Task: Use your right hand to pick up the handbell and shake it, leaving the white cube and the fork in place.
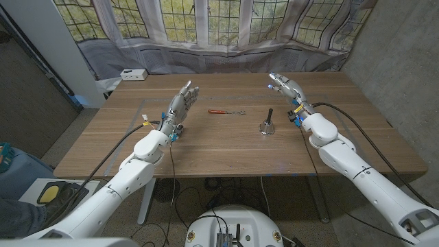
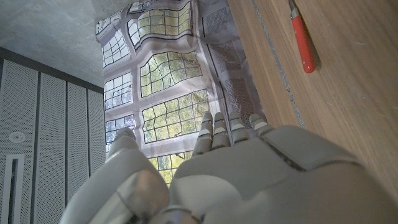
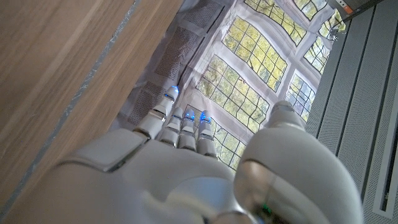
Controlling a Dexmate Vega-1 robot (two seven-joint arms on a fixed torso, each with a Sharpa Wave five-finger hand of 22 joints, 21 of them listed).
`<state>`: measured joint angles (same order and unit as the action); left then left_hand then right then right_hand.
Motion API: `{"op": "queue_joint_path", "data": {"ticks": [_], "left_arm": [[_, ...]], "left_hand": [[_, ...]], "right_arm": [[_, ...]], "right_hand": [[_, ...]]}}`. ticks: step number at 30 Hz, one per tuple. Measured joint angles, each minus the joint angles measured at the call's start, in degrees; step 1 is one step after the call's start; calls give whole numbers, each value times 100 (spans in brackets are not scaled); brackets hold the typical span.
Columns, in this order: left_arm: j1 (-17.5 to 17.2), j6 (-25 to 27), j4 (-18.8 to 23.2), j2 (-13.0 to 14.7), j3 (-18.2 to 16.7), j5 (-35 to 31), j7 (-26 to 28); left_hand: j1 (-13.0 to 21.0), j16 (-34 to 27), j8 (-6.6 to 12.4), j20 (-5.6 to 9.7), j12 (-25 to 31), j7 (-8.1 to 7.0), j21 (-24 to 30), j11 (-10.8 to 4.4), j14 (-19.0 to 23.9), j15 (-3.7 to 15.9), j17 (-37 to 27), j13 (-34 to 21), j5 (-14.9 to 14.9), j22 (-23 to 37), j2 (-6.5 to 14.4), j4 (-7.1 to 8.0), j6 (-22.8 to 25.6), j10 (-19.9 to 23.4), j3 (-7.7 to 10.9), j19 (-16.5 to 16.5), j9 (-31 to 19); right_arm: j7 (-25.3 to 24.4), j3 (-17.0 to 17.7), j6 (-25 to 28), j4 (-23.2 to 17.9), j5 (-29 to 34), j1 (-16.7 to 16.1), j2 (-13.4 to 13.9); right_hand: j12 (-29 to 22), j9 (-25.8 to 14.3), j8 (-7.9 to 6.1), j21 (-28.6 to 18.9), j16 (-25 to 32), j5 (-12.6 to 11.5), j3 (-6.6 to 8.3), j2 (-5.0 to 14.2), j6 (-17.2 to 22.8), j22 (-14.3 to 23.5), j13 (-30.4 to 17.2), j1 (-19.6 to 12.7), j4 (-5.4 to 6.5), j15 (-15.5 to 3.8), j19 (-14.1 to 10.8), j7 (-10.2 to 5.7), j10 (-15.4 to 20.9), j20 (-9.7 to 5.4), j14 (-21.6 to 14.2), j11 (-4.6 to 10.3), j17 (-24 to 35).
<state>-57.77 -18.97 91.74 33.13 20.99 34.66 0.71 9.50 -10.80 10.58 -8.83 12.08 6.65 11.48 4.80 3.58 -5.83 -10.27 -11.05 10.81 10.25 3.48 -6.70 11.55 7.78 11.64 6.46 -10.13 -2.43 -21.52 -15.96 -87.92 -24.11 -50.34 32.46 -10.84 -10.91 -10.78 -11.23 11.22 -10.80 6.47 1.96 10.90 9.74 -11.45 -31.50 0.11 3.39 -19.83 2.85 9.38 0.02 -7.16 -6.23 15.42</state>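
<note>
One small upright handbell (image 1: pixel 266 125), dark handle, metal skirt; both hands (image 1: pixel 184 101) (image 1: pixel 285 86) spread, empty.

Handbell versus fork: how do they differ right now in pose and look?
The handbell stands upright on its flared base, dark handle pointing up; the fork lies flat along the table. The handbell has a shiny silver skirt below its dark handle; the fork has a red-orange handle. The handbell sits nearer the right hand; the fork nearer the left hand. Neither is touched.

Window-print curtain (image 1: pixel 226 24) — concrete wall (image 1: pixel 401 62)
</note>
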Motion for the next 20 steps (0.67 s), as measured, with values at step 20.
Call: {"op": "queue_joint_path", "data": {"ticks": [20], "left_arm": [[162,-192,-335,-250,41,111,-127]], "left_hand": [[-59,0,0,0,0,0,0,0,0,0,0,0,0,0,-1,0,0,0,0,0,0]], "right_arm": [[590,-165,-301,853,-737,304,-250]], "right_hand": [[4,-1,0,21,8,0,-46,-28,-25,0,27,148,46,31,61,11,-9,-1,33,10,-26]]}}
